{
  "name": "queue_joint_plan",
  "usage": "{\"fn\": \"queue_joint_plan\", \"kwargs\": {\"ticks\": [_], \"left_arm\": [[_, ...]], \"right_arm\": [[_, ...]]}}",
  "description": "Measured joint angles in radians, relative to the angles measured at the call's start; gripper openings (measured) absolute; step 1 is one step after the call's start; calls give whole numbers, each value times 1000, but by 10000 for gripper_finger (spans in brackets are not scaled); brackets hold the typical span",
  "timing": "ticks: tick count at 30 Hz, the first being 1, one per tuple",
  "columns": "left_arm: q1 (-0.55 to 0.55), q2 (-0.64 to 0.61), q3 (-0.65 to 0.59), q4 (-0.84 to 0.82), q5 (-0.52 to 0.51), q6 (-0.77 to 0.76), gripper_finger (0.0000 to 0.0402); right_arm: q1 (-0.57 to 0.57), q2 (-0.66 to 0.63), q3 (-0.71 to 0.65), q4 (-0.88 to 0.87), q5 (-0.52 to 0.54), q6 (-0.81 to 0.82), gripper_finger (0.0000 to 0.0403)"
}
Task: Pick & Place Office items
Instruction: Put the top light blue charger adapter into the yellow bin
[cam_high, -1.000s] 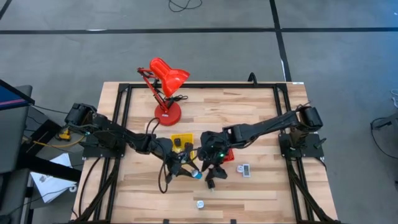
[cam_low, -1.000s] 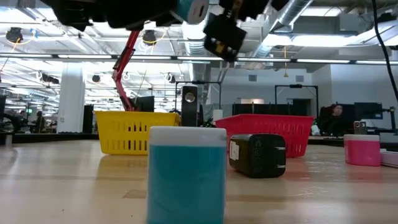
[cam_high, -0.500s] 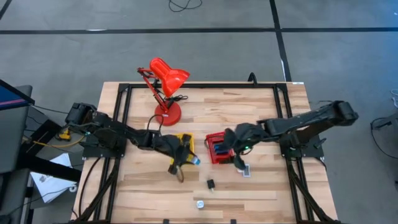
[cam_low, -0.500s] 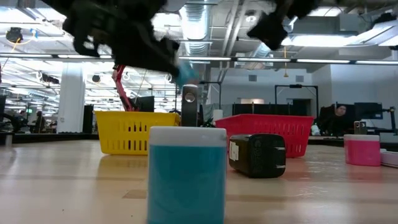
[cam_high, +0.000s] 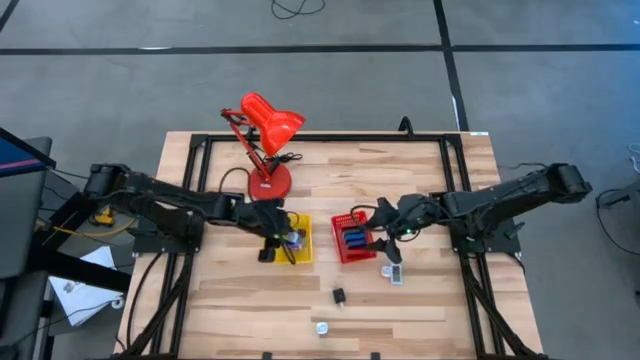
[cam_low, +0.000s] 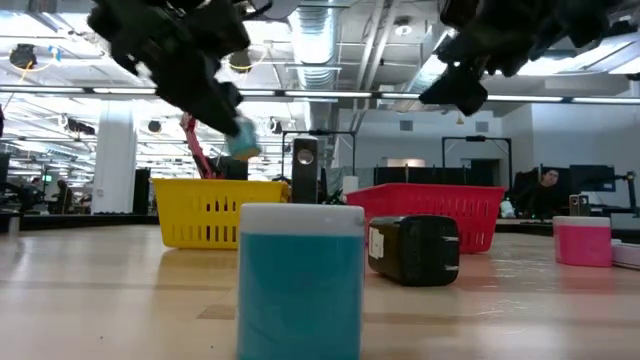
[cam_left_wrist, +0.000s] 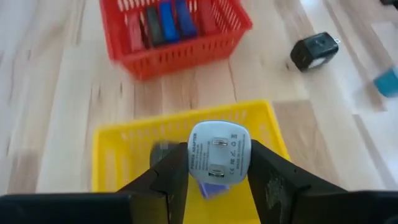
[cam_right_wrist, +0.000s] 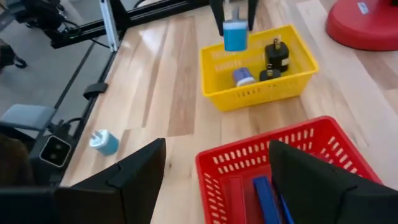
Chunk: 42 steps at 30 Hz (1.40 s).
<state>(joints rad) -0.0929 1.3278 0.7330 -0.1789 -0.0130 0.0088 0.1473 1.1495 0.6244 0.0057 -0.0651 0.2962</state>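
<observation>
Holding blue-and-white plug adapter clenched in left end effector above yellow basket | right end effector released, over red basket | risk: early release bounces adapter off basket rim onto bench

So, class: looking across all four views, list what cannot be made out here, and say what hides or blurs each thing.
- Yellow basket contents, left wrist view: the left gripper and its blue charger cover them.
- Red basket contents, right wrist view: cut off by the bottom edge and the open right gripper.
- Small silvery piece, high view: too small to identify.
- Lamp, low view: mostly behind the left arm.
</observation>
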Motion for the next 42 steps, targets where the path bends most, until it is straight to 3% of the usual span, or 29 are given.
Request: {"fn": "queue_joint_plan", "kwargs": {"ticks": [4,13,42], "left_arm": [[-8,-18,-1,-82,-31,-66,132],[-19,99,-2,-120,-7,-99,132],[-18,125,-1,-80,-8,-100,132]], "right_arm": [[-27,2,-12,3,0,-22,276],[-63,2,-12,25,-2,-42,276],[-64,2,-12,29,-6,-42,276]]}}
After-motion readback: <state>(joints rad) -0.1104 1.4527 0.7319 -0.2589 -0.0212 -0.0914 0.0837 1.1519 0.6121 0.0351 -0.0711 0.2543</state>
